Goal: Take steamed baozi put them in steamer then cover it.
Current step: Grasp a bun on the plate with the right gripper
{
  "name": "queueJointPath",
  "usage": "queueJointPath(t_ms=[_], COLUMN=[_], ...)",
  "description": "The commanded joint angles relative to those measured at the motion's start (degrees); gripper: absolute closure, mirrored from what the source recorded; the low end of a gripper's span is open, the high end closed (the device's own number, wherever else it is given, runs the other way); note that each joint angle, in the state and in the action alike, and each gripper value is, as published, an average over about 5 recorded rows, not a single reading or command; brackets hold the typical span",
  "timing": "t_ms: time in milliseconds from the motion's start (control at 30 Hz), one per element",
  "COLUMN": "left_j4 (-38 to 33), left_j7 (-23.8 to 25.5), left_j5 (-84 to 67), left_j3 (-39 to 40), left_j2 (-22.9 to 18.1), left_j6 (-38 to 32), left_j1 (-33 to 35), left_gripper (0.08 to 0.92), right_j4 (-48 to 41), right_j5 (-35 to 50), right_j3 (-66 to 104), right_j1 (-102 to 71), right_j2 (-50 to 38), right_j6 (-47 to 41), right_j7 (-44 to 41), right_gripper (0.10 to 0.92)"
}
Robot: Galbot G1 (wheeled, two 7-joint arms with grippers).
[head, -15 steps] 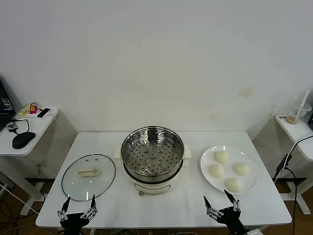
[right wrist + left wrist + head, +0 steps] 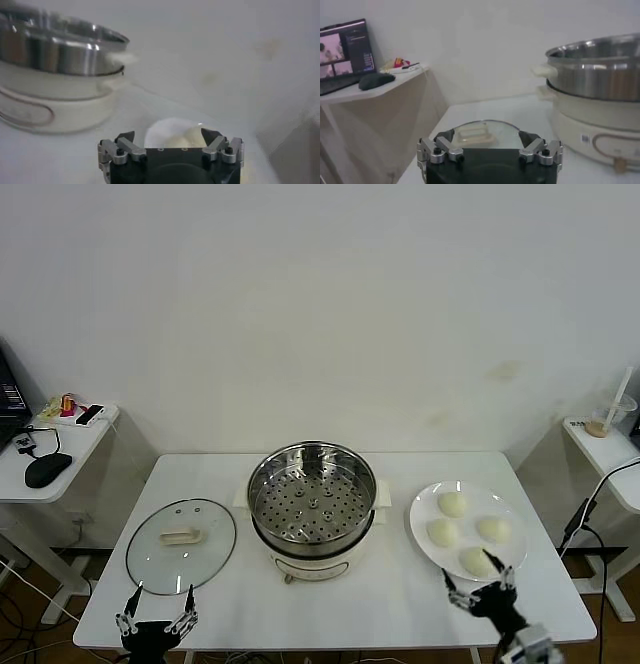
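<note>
The white surface (image 2: pixel 400 604) carries everything, and the steamer (image 2: pixel 312 506) stands at its middle as the landmark: a shiny steel pot on a cream-white base, uncovered, its perforated tray bare. To the steamer's left the cover (image 2: pixel 181 545) lies flat on the surface, glass with a cream bar handle, well apart from the pot. To the steamer's right sits a white plate (image 2: pixel 425 549) bearing the four steamed baozi (image 2: pixel 453 504), grouped close together. The left tool (image 2: pixel 158 612) hovers at the surface's near edge, on the near side of the cover and left of the steamer, its fingers spread apart and empty. The right tool (image 2: pixel 478 579) hangs right of the steamer at the plate's near rim, just beside the nearest bun, fingers likewise spread wide, gripping nothing
</note>
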Motion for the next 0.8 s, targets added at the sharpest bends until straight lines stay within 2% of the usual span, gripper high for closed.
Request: queueJointPath(t_ms=[33,233,400,600,800], left_j4=[0.3,0.1,-0.2,-0.8,-1.1], left_j7=[1.8,2.1,2.2,3.1,4.2], left_j5=[5.0,5.8,5.7,3.5,0.8], left_j3=[-0.6,-1.9,-3.2,-3.3,-3.4], left_j2=[0.0,-0.1,0.0,0.6,1.2], left_j6=[1.3,1.2,1.3,2.3,2.5], left_j1=[0.0,-0.9,-1.7,-2.9,-4.5], left_gripper=[0.177,0.177,0.177,0.177,0.177], right_j4=[-10.1,-20.5,-28.9,-39.0,-48.5], right_j5=[-15.5,-20.6,-18.6,-15.4,-15.0], right_j3=[0.9,-9.7,-25.0,-45.6,-60.9], right_j1=[16.0,31.1,46.6,66.7,79.9], right_j2=[-16.3,-26.7,-31.0,-29.6,-23.3], right_j6=[-4.9,0.1,3.6,7.8,11.3], right_j7=[-14.2,-25.0,-32.9,-42.1,-47.8], right_gripper=[0.203,0.203,0.203,0.203,0.203])
